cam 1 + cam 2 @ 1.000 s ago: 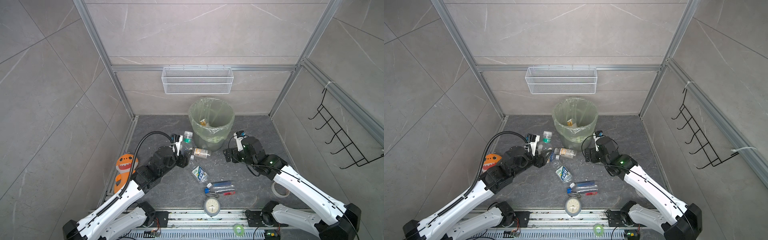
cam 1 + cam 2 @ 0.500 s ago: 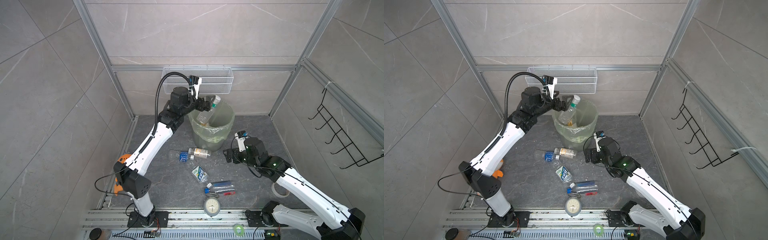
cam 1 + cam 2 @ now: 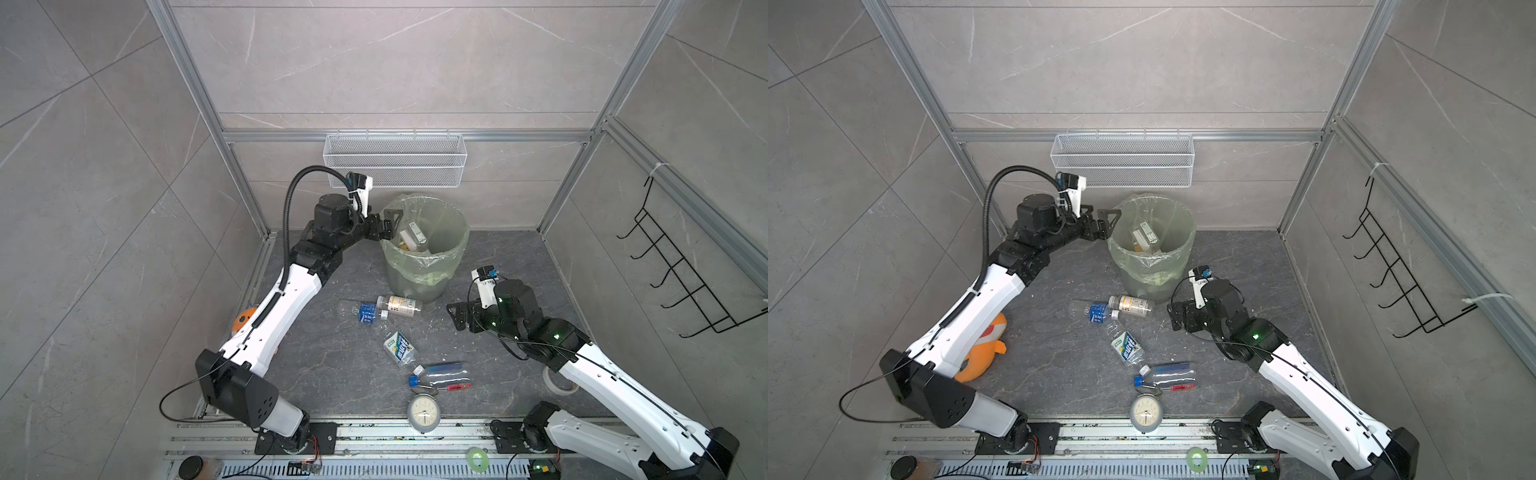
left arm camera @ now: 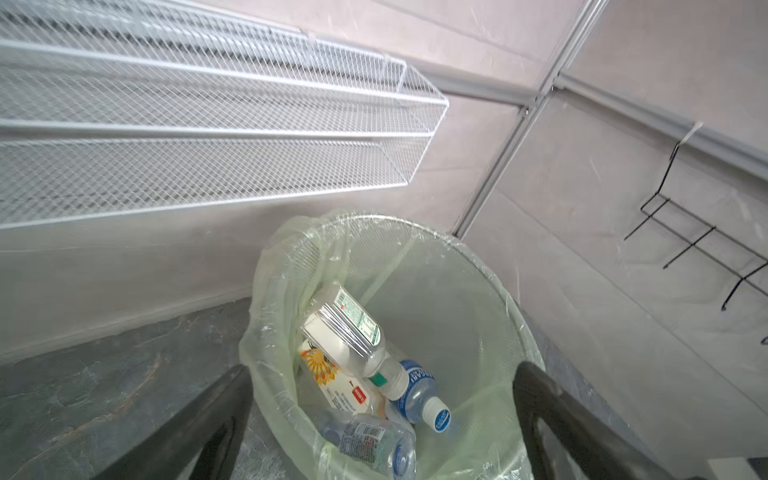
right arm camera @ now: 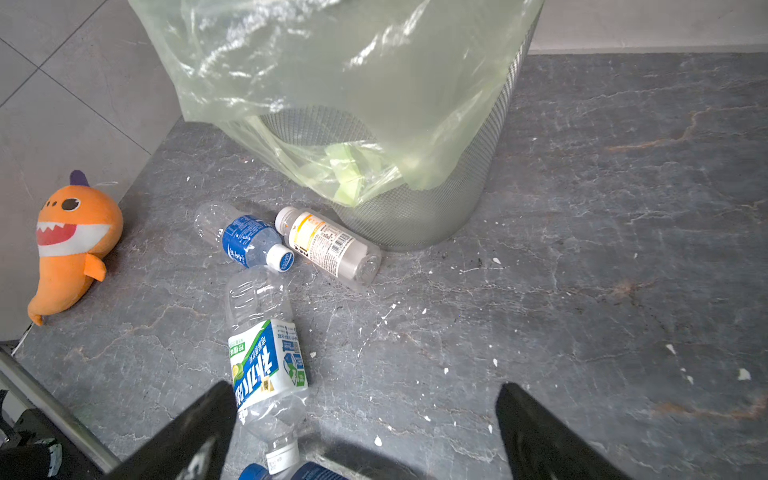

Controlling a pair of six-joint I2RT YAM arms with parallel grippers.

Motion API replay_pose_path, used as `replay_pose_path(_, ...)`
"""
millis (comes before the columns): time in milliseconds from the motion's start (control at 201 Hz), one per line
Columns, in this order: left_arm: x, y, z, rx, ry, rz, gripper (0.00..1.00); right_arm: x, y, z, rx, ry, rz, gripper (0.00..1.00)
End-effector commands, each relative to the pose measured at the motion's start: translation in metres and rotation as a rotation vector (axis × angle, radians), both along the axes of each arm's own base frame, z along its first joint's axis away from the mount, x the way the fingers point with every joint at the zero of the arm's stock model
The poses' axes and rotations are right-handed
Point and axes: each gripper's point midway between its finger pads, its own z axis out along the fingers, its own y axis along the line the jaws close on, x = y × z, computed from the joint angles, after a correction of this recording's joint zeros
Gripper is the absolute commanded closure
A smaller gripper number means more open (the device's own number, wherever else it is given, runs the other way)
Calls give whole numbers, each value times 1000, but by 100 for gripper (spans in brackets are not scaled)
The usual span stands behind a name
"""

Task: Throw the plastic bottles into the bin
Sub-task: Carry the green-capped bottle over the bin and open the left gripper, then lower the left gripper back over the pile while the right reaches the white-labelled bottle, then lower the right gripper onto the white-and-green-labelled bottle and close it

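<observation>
While the left gripper (image 3: 390, 225) hangs wide open and empty at the rim of the bin (image 3: 417, 277), plastic bottles (image 4: 344, 328) lying inside, the right gripper (image 3: 456, 316), likewise spread and empty, hovers beside four bottles (image 3: 400, 350) on the floor (image 3: 332, 365).

The bin (image 3: 415, 274) sits at the back, under the wire basket (image 3: 395, 162) on the wall, several bottles (image 4: 345, 328) piled in it. On the floor, bottle one (image 3: 399, 305) lies just before its foot, bottle two (image 3: 361, 311) left of that, bottle three (image 3: 398, 348) further forward, bottle four (image 3: 442, 372) just behind the clock (image 3: 423, 411). Plush shark (image 3: 978, 365) is way off left.
</observation>
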Motion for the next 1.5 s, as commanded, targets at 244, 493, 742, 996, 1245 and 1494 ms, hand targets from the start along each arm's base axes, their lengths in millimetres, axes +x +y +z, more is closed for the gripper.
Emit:
replay_pose_path(244, -33, 38, -34, -92, 73, 79, 0, -20, 37, -24, -107, 4, 155, 1)
replay_pose_path(493, -52, 46, -91, -99, 202, 97, 0, -30, 59, -44, -151, 15, 200, 1)
replay_pose_path(742, -70, 56, -132, -74, 280, 117, 0, -30, 81, -61, -202, 37, 225, 1)
replay_pose_path(996, -81, 72, -169, -68, 360, 168, 0, -29, 103, -74, -267, 58, 258, 2)
replay_pose_path(1245, -88, 91, -204, -77, 437, 216, 0, -34, 127, -86, -284, 86, 293, 2)
replay_pose_path(1494, -93, 101, -223, -84, 482, 231, 0, -36, 152, -104, -303, 125, 316, 2)
